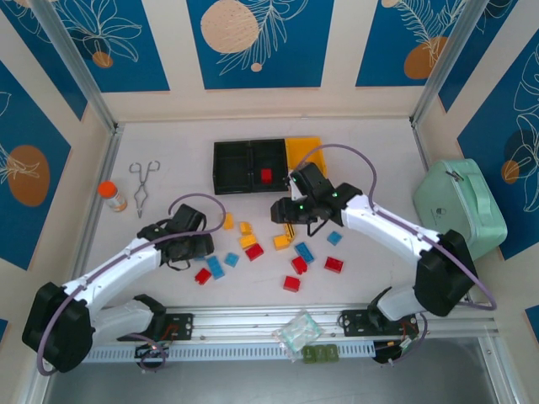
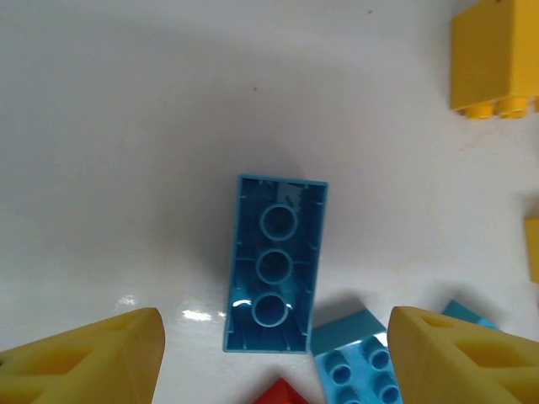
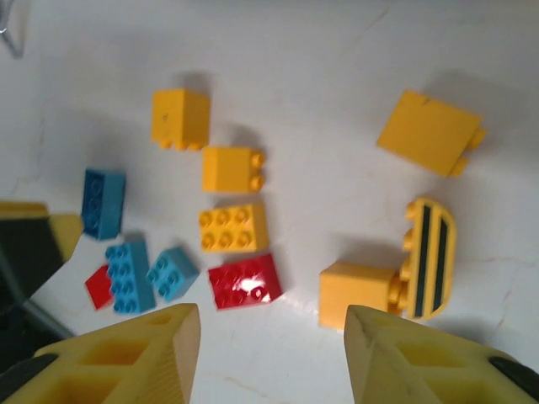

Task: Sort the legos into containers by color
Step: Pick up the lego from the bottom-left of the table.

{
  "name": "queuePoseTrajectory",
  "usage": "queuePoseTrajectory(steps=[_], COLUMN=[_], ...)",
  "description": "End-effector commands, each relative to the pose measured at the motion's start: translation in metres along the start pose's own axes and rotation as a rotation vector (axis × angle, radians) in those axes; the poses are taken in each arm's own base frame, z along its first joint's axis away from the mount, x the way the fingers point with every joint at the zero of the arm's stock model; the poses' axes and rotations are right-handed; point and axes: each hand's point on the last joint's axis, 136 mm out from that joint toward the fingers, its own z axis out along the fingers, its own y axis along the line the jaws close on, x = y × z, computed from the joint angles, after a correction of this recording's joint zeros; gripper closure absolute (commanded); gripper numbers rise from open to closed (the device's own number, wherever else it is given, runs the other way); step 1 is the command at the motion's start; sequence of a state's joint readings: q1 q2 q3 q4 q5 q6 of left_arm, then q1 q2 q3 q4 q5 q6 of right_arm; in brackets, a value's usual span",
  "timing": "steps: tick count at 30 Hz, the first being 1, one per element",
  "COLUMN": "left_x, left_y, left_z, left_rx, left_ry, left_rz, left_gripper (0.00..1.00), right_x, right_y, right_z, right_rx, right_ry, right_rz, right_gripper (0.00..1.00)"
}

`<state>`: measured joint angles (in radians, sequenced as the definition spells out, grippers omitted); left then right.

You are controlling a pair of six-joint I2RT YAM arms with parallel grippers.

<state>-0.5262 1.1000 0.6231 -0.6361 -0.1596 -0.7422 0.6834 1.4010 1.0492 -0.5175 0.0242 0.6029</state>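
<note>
The left arm [image 1: 109, 273] stretches forward, its left gripper [image 1: 189, 242] facing down, jaws apart, near-left of the containers [image 1: 217, 165]. The right arm [image 1: 396, 225] folds inward, its right gripper [image 1: 289, 215] likewise spread, just near of them.

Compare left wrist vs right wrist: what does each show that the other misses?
Left wrist: a close-up of the overturned blue plastic brick, its hollow underside and three tubes clear, centred between the fingers of the open left gripper.
Right wrist: the open right gripper, a red studded brick, a yellow-and-black striped curved piece against a yellow brick, and a tilted yellow brick.
Shared: that overturned blue brick, the light-blue studded brick beside it, and a red brick corner.
</note>
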Motion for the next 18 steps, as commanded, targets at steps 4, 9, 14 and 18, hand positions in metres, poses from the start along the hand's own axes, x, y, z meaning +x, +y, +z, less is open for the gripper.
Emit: queuePoseTrajectory(steps=[4,9,14,18], left_x=[-0.009,-0.008,-0.009,-0.008], left_y=[0.010,0.012,0.006,0.001], left_z=[0.006,0.019,0.031,0.040], left_rx=[-0.085,-0.128,-0.121,-0.113], left_ry=[-0.009,0.011,0.022,0.038], left_rz=[0.034,0.052,0.061,0.073], left_gripper=[0.31,0.33,0.38,0.48], right_x=[0.019,0.030,0.035,0.036], right_y=[0.013,0.007,0.006,0.008], right_z=[-0.016,-0.015,-0.008,-0.003], right_rx=[-0.118,-0.110,-0.105,-0.101], right_ry=[-0.042,-0.028,-0.011,-0.001], right_rz=[-0.026,-0.009,0.001,0.002], right_gripper=[0.47,0.47,0.47,0.47])
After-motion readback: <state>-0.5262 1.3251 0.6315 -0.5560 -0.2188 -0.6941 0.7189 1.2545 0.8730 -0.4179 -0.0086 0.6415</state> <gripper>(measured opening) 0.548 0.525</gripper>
